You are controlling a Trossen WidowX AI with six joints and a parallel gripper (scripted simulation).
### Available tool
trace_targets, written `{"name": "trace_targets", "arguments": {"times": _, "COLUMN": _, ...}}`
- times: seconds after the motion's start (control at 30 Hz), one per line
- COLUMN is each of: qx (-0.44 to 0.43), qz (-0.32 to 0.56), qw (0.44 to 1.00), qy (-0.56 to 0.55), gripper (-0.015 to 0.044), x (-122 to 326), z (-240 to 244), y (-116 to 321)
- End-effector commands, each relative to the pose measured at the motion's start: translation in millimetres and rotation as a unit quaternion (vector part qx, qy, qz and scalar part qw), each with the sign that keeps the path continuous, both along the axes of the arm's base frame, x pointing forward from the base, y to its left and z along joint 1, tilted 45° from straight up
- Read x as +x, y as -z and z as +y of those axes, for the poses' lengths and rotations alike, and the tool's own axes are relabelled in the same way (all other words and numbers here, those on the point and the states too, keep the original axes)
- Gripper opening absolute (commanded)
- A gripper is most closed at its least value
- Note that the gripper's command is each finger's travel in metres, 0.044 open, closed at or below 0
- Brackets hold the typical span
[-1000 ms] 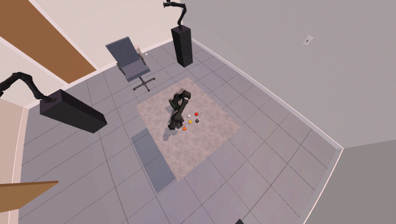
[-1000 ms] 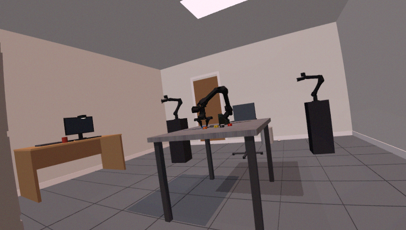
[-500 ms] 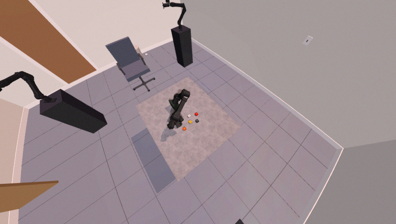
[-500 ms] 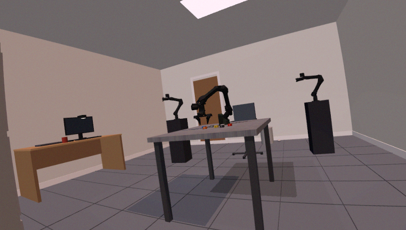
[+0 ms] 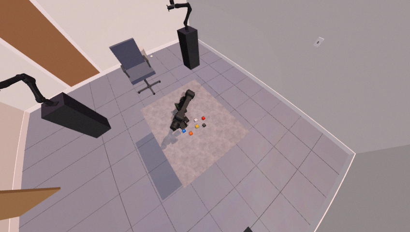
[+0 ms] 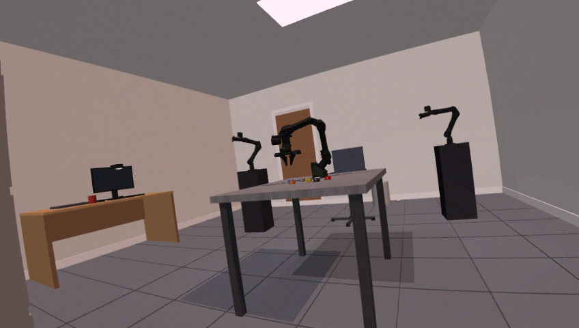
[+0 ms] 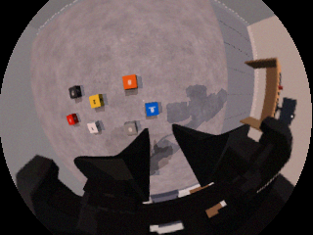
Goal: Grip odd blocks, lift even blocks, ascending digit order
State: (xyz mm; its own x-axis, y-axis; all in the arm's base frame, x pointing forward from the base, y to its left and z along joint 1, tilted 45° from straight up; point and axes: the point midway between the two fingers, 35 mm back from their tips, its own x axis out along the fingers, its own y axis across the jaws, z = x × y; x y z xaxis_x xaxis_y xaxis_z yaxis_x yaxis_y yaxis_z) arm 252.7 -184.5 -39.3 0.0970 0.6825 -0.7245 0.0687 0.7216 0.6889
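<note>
Evidently blue block [image 5: 183, 130] [image 6: 290, 181] [image 7: 152, 109]: light, stiff; take opposite sides, low.
Pincer [image 5: 186, 123] [image 6: 287, 164] [image 7: 160, 128]: partly open, empty, above the counter [image 5: 212, 143] [image 6: 259, 192] [image 7: 161, 54].

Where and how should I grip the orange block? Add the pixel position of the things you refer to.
Suggest coming straight down on the orange block [image 5: 190, 133] [image 6: 291, 182] [image 7: 129, 81], pinching two opposite upright side faces. It is a small cube lying flat, digit up, with bare tabletop around its sides in the wrist view. The end effector [image 6: 287, 164] [image 7: 160, 128] already points down; turning its fingers square to those faces would likely give the steadiest hold.
</note>
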Motion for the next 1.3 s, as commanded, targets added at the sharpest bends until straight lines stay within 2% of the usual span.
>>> {"name": "trace_targets", "arguments": {"times": 0.0, "qx": 0.001, "qz": 0.001, "qw": 1.0, "qy": -0.007, "gripper": 0.012, "x": -2, "z": -2, "y": -5}}
{"name": "trace_targets", "arguments": {"times": 0.3, "qx": 0.001, "qz": 0.001, "qw": 1.0, "qy": -0.007, "gripper": 0.012, "x": 1, "z": -1, "y": -7}}
{"name": "trace_targets", "arguments": {"times": 0.43, "qx": -0.008, "qz": 0.003, "qw": 1.0, "qy": -0.003, "gripper": 0.012, "x": 48, "z": 34, "y": -53}}
{"name": "trace_targets", "arguments": {"times": 0.8, "qx": 0.006, "qz": -0.001, "qw": 1.0, "qy": -0.006, "gripper": 0.012, "x": 102, "z": 138, "y": -152}}
{"name": "trace_targets", "arguments": {"times": 1.03, "qx": 0.008, "qz": -0.001, "qw": 1.0, "qy": -0.007, "gripper": 0.012, "x": 104, "z": 144, "y": -158}}
{"name": "trace_targets", "arguments": {"times": 1.27, "qx": 0.01, "qz": -0.002, "qw": 1.0, "qy": -0.007, "gripper": 0.0304, "x": 111, "z": 199, "y": -103}}
